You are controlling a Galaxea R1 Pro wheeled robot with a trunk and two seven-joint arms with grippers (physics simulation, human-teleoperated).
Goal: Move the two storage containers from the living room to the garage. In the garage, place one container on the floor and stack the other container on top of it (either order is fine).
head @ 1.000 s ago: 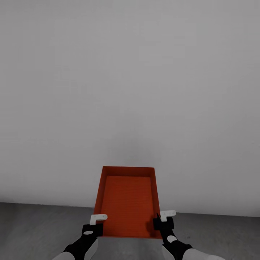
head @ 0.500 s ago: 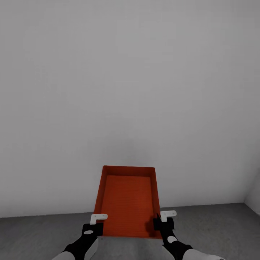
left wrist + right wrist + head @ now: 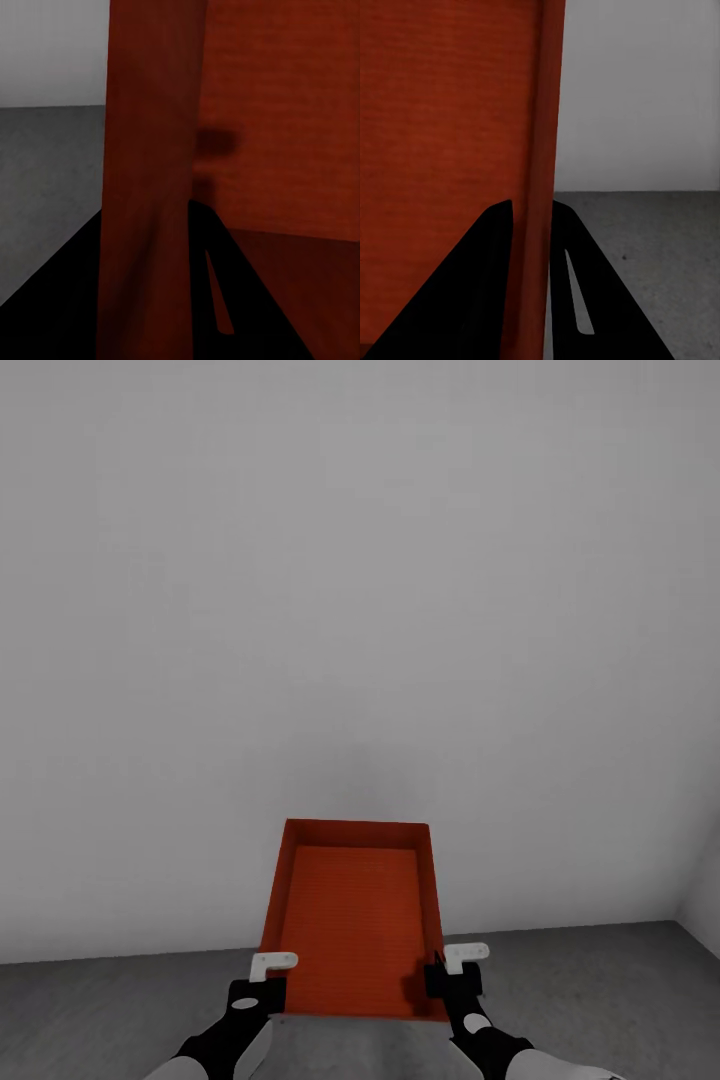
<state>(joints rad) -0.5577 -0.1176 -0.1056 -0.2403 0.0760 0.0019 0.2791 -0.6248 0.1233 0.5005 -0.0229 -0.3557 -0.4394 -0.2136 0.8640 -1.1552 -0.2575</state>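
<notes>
Here the left gripper [image 3: 262, 982] pinches the left wall of the orange box [image 3: 352, 920], and the right gripper [image 3: 450, 972] pinches its right wall. The box is up in the air, above the grey floor [image 3: 100, 1010], near a white wall [image 3: 360, 610].

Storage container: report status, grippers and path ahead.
Left gripper and right gripper shut on storage container walls, box carried level. Grey floor below. White wall directly ahead.
</notes>
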